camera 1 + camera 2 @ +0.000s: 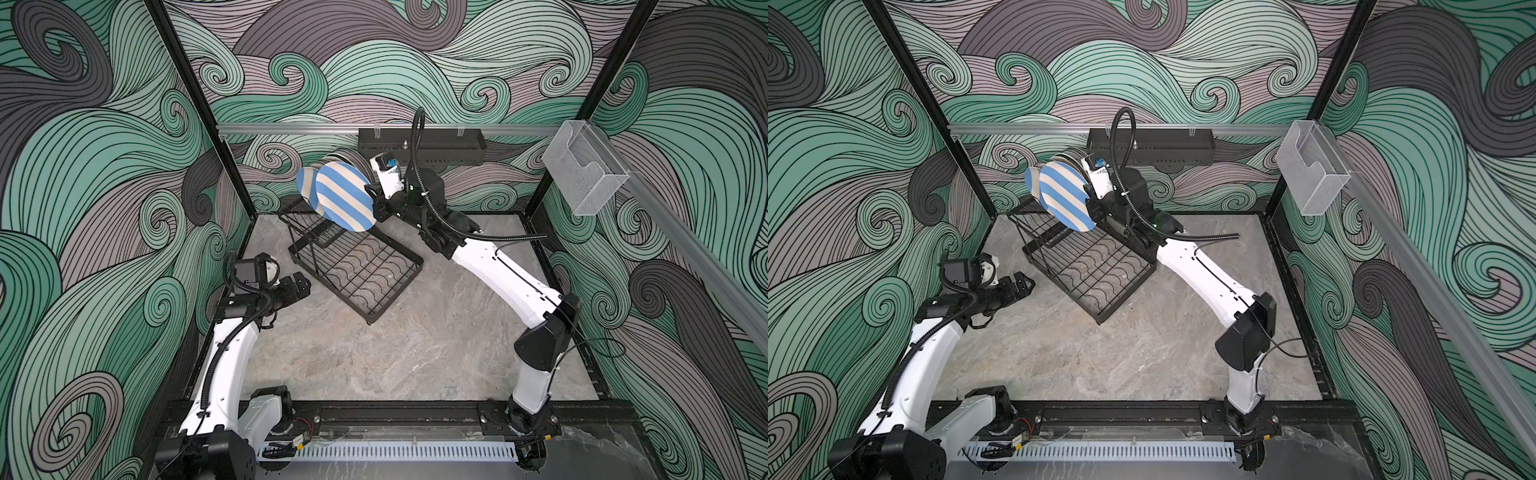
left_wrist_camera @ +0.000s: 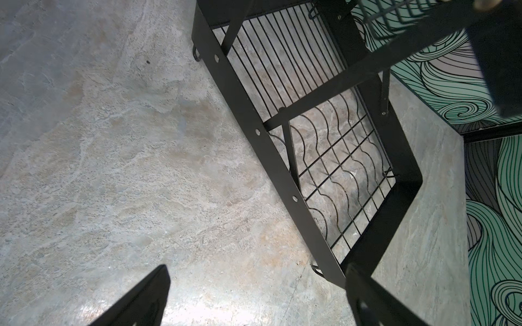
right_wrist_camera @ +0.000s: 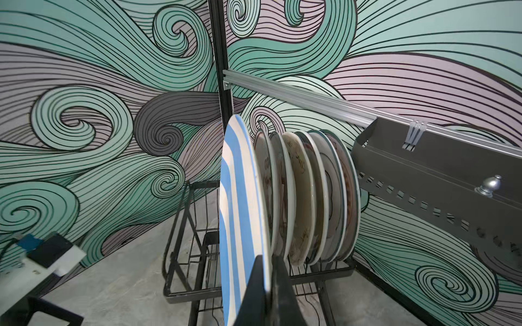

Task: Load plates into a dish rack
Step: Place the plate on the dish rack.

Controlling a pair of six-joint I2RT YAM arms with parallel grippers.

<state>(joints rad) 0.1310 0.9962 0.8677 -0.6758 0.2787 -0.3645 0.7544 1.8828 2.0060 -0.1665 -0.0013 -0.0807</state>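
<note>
Right tool (image 3: pixel 268 293) clamped tight on the rim of a striped plate (image 3: pixel 240 203). The plate is upright on edge, face parallel to the row of about 6 plates (image 3: pixel 310 197) standing in the upper shelf of the dish rack (image 2: pixel 245 107), and sits just beside the row's end plate with a slim gap. Next move likely turns on lowering it straight into the free slot at that end; right arm is the near one. Second striped plate (image 1: pixel 305 187) shows past the held one, seating unclear. Rack's lower grid holds nothing. Left tool (image 1: pixel 302 285) wide open, empty, over the bench (image 1: pixel 374 365) beside the rack. Black tray (image 1: pixel 419 143) and clear box (image 1: pixel 582 178): no plates seen inside.
</note>
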